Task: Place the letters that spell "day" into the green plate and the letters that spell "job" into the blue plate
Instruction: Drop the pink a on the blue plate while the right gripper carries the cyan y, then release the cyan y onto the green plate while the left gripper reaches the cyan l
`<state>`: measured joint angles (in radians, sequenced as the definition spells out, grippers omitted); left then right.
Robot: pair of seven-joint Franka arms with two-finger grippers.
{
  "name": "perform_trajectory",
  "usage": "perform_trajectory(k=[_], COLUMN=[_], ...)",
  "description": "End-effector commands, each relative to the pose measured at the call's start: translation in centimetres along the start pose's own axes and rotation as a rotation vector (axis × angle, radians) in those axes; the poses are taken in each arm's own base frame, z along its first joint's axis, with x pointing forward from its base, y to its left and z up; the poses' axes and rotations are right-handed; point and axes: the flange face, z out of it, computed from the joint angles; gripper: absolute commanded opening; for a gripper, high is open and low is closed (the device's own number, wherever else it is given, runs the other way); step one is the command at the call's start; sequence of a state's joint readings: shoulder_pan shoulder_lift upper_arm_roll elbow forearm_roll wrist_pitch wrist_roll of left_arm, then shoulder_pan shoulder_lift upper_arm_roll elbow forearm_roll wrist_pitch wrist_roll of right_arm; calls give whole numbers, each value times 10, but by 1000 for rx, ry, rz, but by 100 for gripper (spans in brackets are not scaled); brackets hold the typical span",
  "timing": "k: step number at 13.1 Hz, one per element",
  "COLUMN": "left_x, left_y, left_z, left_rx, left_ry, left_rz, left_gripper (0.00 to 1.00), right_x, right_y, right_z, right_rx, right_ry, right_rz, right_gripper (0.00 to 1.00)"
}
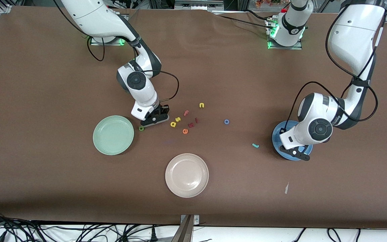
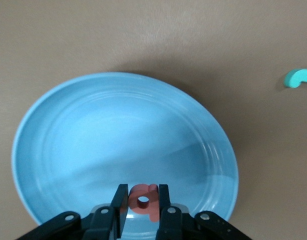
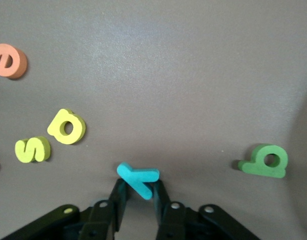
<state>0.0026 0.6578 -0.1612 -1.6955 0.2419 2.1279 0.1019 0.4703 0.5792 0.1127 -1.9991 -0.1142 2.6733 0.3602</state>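
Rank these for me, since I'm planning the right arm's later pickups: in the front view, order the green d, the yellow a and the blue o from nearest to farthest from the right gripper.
From the right gripper:
1. Green d, beside the green plate.
2. Yellow a, toward the letter cluster.
3. Blue o, alone toward the left arm's end.
The d and a are nearly equal; o is clearly farthest.

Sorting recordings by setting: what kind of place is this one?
Probably a robotics lab bench: two white robot arms bolted to a brown-covered table, framing and loose cables at its edges, with small foam letters and plain round plates as props.
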Motion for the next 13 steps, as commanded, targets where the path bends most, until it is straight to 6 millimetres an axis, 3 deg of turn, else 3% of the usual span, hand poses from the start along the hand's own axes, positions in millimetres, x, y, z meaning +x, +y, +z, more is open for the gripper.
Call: perform_trajectory(k=[1,3,5,9,11,13], left_x=[6,6,8,17,31,47], left_y=[0,2,9,62,75,75], left_z=[-5,-12,-29,-60,-64,-61], left_rx=[7,6,14,2,3,4], left_ry=[10,11,32,75,98,124], left_rz=[24,22,28,146,308,486], left_gripper=[100,100,100,100,100,100], right_x=[-2,-2,-2,1,5,11], right_y=[1,1,0,0,4,23], right_z=[1,1,1,-5,-34,-77], right_rx=[-4,-4,-3,-1,-21,-54], right_ry=[3,3,3,12,-3,-34], right_rz=[12,12,11,8,2,-3], right_gripper=[17,0,0,0,0,0])
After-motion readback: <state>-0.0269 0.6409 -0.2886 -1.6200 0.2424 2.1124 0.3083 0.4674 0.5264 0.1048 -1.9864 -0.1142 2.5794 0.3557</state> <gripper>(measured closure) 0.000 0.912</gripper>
